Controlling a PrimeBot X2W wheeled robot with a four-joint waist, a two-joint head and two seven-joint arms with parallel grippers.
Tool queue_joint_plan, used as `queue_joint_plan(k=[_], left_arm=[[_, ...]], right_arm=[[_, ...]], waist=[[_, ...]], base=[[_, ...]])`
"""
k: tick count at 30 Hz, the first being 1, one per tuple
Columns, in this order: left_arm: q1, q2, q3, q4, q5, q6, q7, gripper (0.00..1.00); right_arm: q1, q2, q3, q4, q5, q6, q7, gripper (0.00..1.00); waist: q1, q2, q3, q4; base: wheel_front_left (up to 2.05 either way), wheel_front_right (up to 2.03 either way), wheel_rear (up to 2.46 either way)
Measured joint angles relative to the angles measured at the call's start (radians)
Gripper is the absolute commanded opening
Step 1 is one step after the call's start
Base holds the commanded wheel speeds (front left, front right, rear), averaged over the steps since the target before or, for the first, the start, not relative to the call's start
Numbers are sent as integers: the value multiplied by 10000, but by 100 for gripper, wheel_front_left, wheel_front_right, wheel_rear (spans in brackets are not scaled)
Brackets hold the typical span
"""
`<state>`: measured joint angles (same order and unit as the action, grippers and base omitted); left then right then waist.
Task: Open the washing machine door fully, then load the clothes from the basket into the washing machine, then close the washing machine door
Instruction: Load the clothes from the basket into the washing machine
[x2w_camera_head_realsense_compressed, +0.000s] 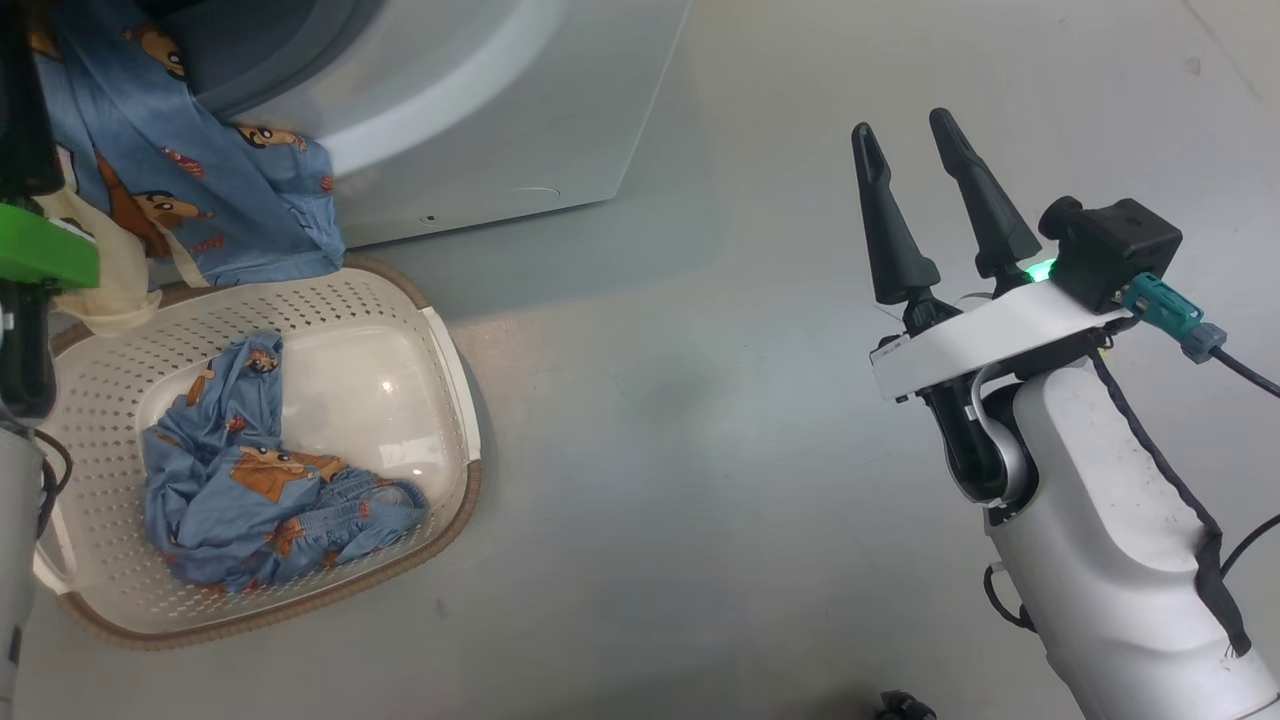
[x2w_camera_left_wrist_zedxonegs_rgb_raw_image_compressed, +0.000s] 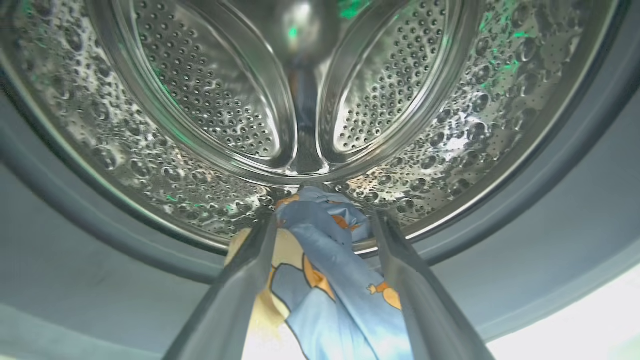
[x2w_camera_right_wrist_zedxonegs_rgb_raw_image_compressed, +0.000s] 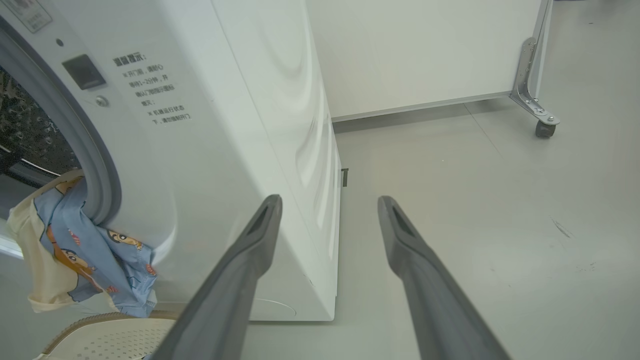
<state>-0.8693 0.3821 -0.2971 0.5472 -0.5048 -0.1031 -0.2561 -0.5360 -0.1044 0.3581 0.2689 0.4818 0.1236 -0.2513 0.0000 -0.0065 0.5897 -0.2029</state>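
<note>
At the washing machine's (x2w_camera_right_wrist_zedxonegs_rgb_raw_image_compressed: 240, 150) mouth, a blue printed garment (x2w_camera_left_wrist_zedxonegs_rgb_raw_image_compressed: 320, 300) hangs half out, loose between the left gripper's (x2w_camera_left_wrist_zedxonegs_rgb_raw_image_compressed: 325, 218) spread fingers; more clothes (x2w_camera_head_realsense_compressed: 260, 490) lie in the basket (x2w_camera_head_realsense_compressed: 445, 345) below. Beside the machine, the right gripper (x2w_camera_head_realsense_compressed: 902, 123) hovers open. The garment's hanging weight may drag it out.

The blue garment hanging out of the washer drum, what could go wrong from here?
The left gripper is open, and much of the hanging garment trails outside over the basket; it may slide out.
It lies across the grey seal, so closing up now would likely pinch it.
Another blue garment lies in the basket and could be missed.
</note>
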Motion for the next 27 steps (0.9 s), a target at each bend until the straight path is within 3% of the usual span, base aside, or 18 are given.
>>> queue_joint_plan(k=[13,27], left_arm=[[1930,86,1043,-2138,90,182,-8,100],[4401,-512,2006,-4038,144,222,-8,100]], right_arm=[[31,-105,-73,-134,-153,0,0,100],[238,-213,-65,-286,-244,0,0,100]], waist=[[0,0,-75,128],[0,0,-231,421]], base=[[0,0,0],[0,0,0]])
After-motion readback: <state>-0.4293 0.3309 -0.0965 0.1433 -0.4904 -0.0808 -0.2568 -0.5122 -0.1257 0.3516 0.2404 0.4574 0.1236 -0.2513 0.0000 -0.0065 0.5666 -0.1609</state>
